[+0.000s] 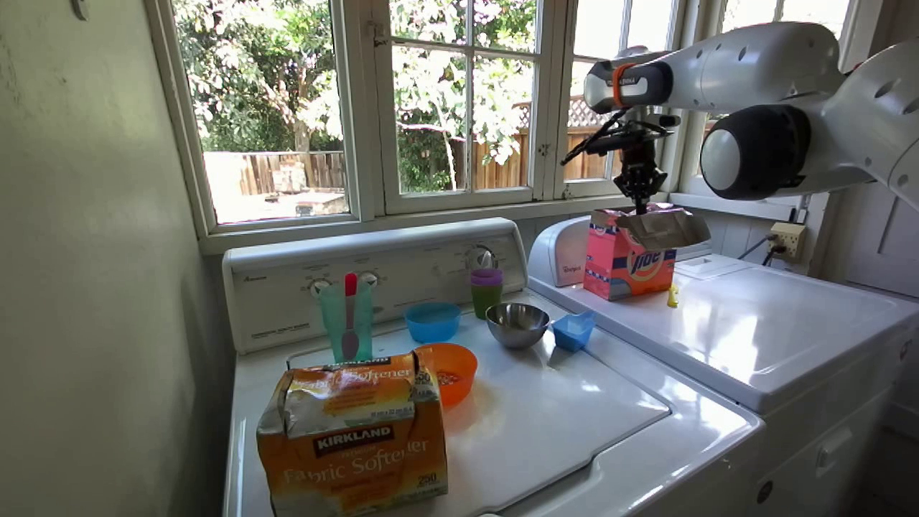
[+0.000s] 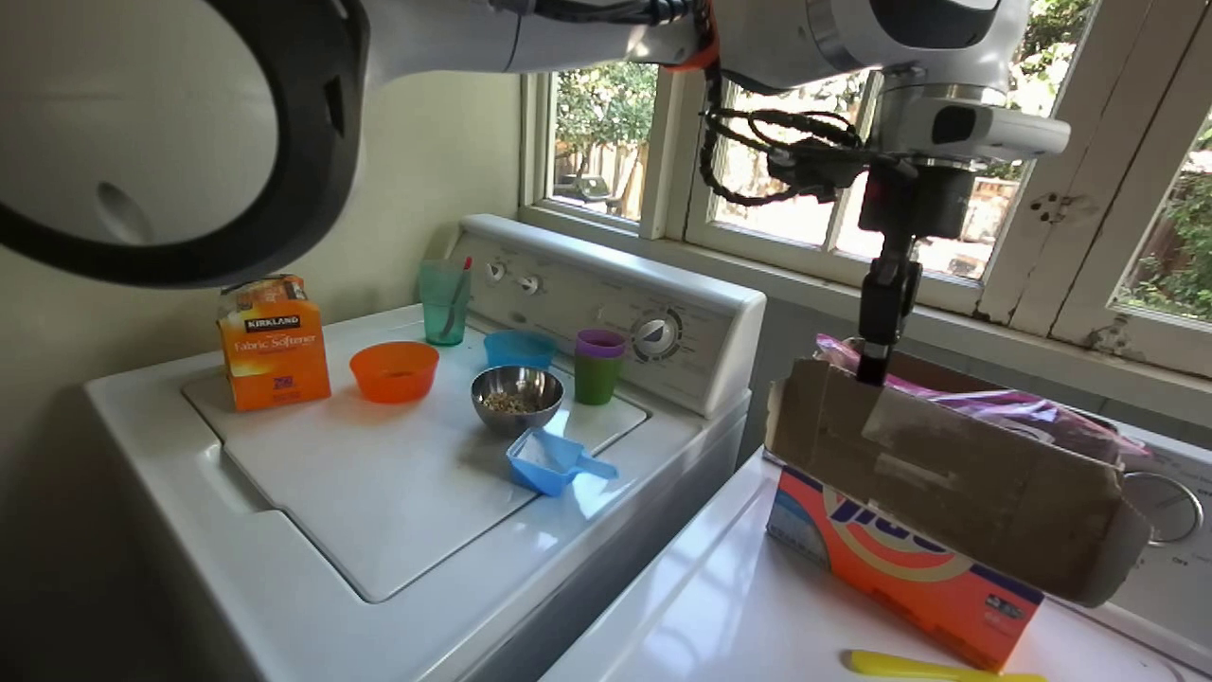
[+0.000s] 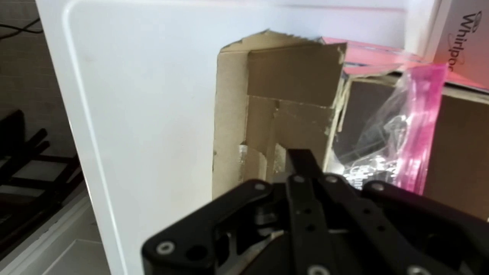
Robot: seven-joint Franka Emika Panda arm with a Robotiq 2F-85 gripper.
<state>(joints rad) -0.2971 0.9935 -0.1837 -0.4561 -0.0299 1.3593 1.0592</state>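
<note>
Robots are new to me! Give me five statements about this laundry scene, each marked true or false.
1. The black metal gripper is shut, near the orange cardboard Tide box. True.
2. That box is closed. False: its brown cardboard lid is open.
3. The red plastic spoon is in the translucent teal plastic cup. True.
4. The round steel bowl and blue plastic scoop sit on the same white machine. True.
5. The scoop is inside the bowl. False: it lies beside the bowl.
</note>
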